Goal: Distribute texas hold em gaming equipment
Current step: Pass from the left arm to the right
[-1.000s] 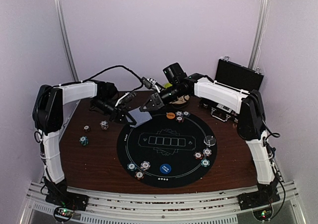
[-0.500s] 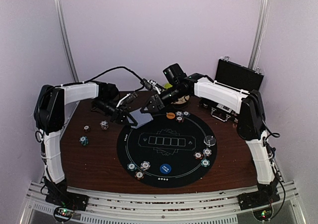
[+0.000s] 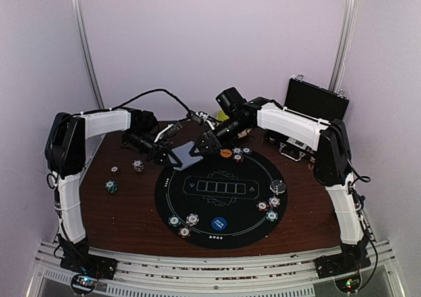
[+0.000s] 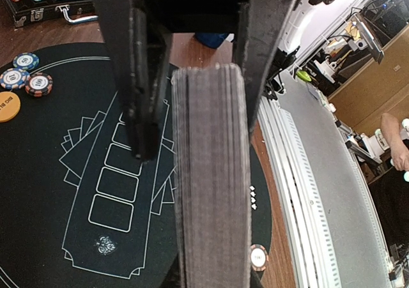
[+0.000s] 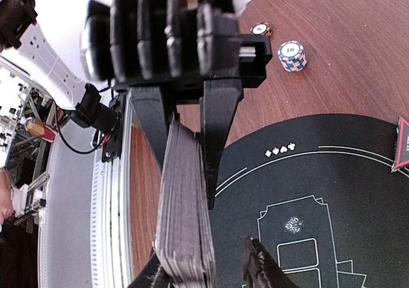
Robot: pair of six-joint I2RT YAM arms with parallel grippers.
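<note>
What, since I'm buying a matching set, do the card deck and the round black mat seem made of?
The card deck looks like coated paper or plastic stock: thin stacked layers, matte grey edges. The round black mat is probably felt or rubber-backed fabric: flat, matte, white printed lines, no glare.

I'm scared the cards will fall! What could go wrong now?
The left gripper pinches the whole deck of playing cards above the black mat; a bump could spill cards. The right gripper stands open around the deck's end, so it might grab several cards instead of one.
</note>
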